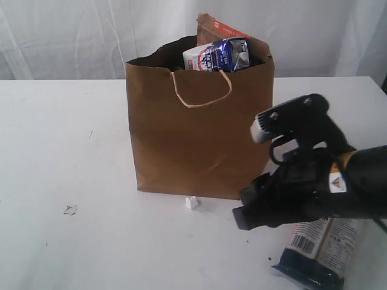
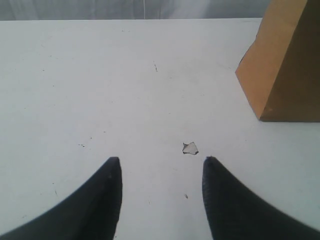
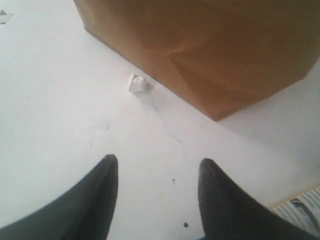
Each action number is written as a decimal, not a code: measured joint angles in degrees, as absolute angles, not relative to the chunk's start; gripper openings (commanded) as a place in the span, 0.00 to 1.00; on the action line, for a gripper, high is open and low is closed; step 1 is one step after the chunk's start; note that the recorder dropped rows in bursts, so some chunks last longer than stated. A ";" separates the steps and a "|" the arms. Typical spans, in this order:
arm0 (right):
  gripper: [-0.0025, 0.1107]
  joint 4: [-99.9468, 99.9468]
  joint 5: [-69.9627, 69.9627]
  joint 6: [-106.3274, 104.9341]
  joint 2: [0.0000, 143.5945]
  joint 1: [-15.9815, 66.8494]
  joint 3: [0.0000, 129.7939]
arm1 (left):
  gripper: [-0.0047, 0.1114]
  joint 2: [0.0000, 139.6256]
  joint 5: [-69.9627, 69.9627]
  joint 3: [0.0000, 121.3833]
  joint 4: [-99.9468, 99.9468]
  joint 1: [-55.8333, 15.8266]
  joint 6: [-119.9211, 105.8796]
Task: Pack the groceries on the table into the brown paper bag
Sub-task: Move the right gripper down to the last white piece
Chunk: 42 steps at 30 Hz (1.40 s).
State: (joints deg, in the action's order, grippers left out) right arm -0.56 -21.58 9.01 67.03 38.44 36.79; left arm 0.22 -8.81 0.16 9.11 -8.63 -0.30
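Note:
The brown paper bag [image 1: 199,139] stands upright in the middle of the table [image 1: 60,151]. A small blue-white carton [image 1: 217,55] and a brown pouch with an orange label [image 1: 221,27] stick out of its top. A long dark noodle packet [image 1: 323,248] lies on the table at the front right, under my right arm. My right gripper [image 1: 245,208] hovers low in front of the bag's front right corner [image 3: 210,50], open with nothing between its fingers [image 3: 157,165]; the packet's edge [image 3: 300,210] shows beside it. My left gripper [image 2: 161,162] is open over bare table, left of the bag [image 2: 280,65].
A small white scrap [image 1: 191,203] lies at the bag's front edge and shows as a white scrap [image 3: 137,83] ahead of my right gripper. A flat white scrap [image 1: 70,209] lies at the front left, just ahead of my left fingers as a scrap [image 2: 190,148]. White curtains hang behind.

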 measured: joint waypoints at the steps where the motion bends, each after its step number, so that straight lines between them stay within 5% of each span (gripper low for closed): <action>1: 0.44 0.00 -20.48 9.01 68.85 39.11 36.79 | 0.50 0.22 -8.81 0.16 9.11 -8.63 -0.30; 8: 0.45 5.23 -10.61 9.01 80.89 43.77 37.50 | 0.50 0.22 -8.81 0.16 9.11 -8.63 -0.30; 14: 0.60 8.33 -5.23 7.89 89.76 45.30 40.80 | 0.50 0.22 -8.81 0.16 9.11 -8.63 -0.30; 29: 0.60 22.09 -7.00 0.00 103.26 45.33 49.82 | 0.50 0.22 -8.81 0.16 9.11 -8.63 -0.30; 37: 0.60 39.67 -8.08 -34.16 103.41 43.41 50.09 | 0.50 0.22 -8.81 0.16 9.11 -8.63 -0.30; 42: 0.60 38.00 -8.08 -30.52 103.41 42.33 48.86 | 0.50 0.22 -8.81 0.16 9.11 -8.63 -0.30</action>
